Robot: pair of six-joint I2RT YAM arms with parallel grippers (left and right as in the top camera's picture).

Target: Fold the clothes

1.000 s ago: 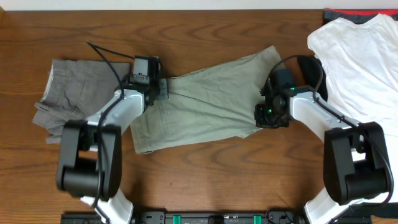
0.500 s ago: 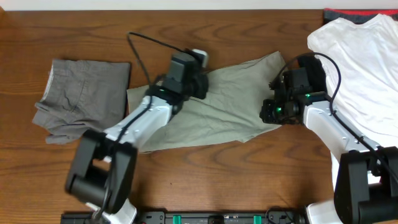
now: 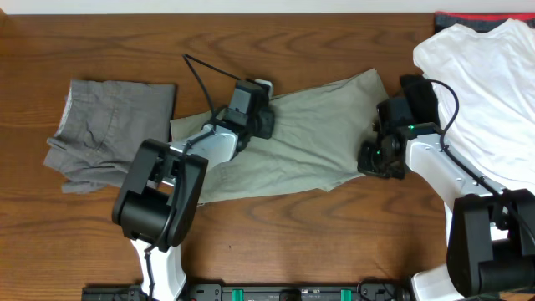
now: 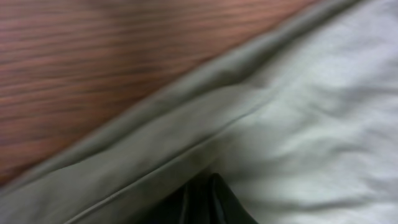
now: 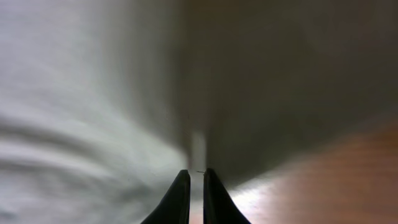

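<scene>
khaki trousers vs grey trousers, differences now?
The khaki trousers are lighter, the grey trousers darker. The khaki trousers lie spread mid-table; the grey trousers sit bunched at the left. The left gripper and right gripper are at the khaki trousers, none at the grey trousers. Both lie on the table.

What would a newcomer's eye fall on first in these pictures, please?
The khaki trousers spread across the middle of the table, with the left gripper shut on their far edge and the right gripper shut on their right end. Grey trousers lie crumpled at the left, and a white T-shirt at the far right.
</scene>
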